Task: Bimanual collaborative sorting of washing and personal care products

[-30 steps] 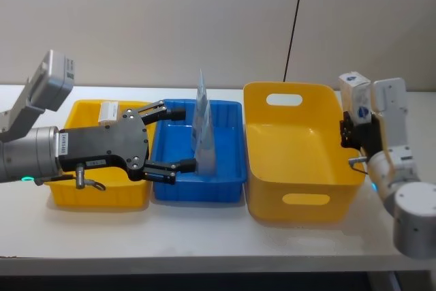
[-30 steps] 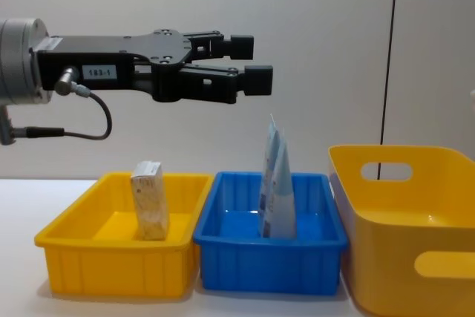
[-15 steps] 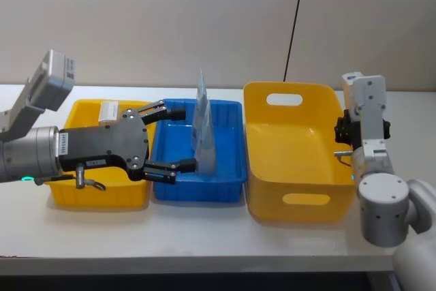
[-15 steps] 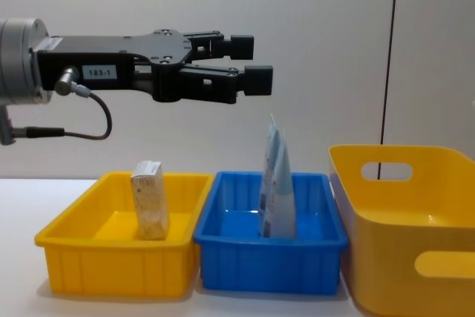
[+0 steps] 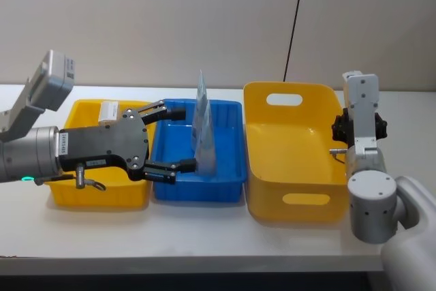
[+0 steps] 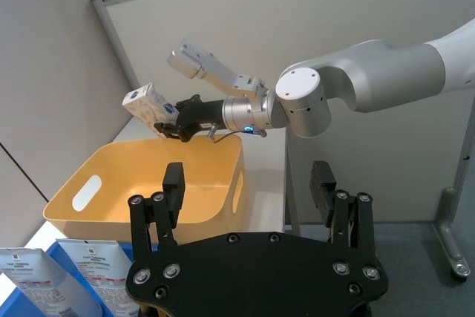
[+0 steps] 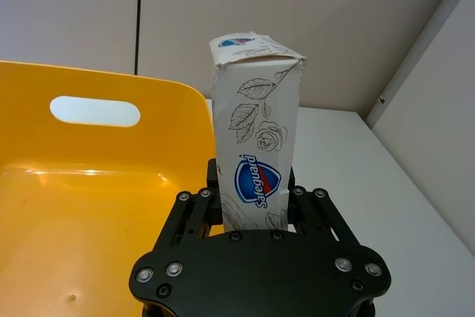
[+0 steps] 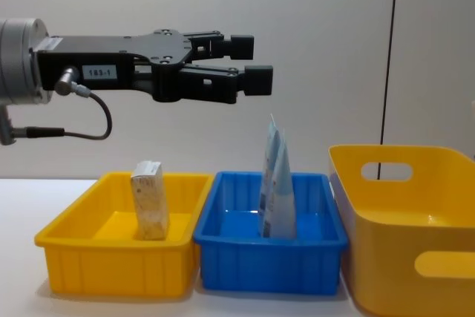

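Right gripper (image 7: 252, 202) clamps the white leaf-print pack (image 7: 256, 131), seemingly beside the right rim of the big yellow bin (image 5: 300, 199). Left gripper (image 8: 249, 61) hangs spread and empty above the blue bin (image 8: 267, 261), which holds pale-blue pouches (image 8: 276, 191). A tan box (image 8: 150, 200) stands in the small yellow bin (image 8: 111, 269).

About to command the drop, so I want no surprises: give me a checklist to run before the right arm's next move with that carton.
1. Grip: right tool shut on the white leaf-printed cardboard carton - ok.
2. Carton centred over the large yellow plastic bin - not ok; it hangs at the bin's right rim.
3. Carton's bottom clear of that rim - cannot tell; the tool hides it.
4. Path: left tool open above the blue plastic tray, out of the way - ok.
5. Stock: slim pale-blue pouches upright in the blue tray - ok.
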{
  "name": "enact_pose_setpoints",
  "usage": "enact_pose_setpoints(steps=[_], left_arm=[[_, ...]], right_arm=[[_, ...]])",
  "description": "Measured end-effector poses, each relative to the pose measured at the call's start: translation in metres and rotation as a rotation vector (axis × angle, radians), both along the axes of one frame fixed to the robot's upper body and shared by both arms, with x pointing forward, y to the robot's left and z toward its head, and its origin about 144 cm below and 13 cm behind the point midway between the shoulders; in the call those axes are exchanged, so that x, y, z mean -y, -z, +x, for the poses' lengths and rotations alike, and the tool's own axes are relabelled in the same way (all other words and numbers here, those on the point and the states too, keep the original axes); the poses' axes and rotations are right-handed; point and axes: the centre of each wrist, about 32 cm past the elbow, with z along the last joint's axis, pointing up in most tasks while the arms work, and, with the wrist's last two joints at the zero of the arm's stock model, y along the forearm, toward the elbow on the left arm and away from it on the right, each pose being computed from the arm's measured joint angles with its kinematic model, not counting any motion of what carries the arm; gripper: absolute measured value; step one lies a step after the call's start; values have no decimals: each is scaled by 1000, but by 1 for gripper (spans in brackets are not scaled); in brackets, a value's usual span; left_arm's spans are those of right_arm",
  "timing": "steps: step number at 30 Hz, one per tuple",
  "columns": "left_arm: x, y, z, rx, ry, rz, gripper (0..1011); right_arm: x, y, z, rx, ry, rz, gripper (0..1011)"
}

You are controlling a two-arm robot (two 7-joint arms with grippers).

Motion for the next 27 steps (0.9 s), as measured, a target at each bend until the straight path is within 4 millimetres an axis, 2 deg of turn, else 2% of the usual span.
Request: enact_pose_setpoints(steps=[27], left_arm=[[0, 0, 0, 0, 0, 0, 1001]], right_arm=[[-5, 1, 3, -1, 18, -6, 375]])
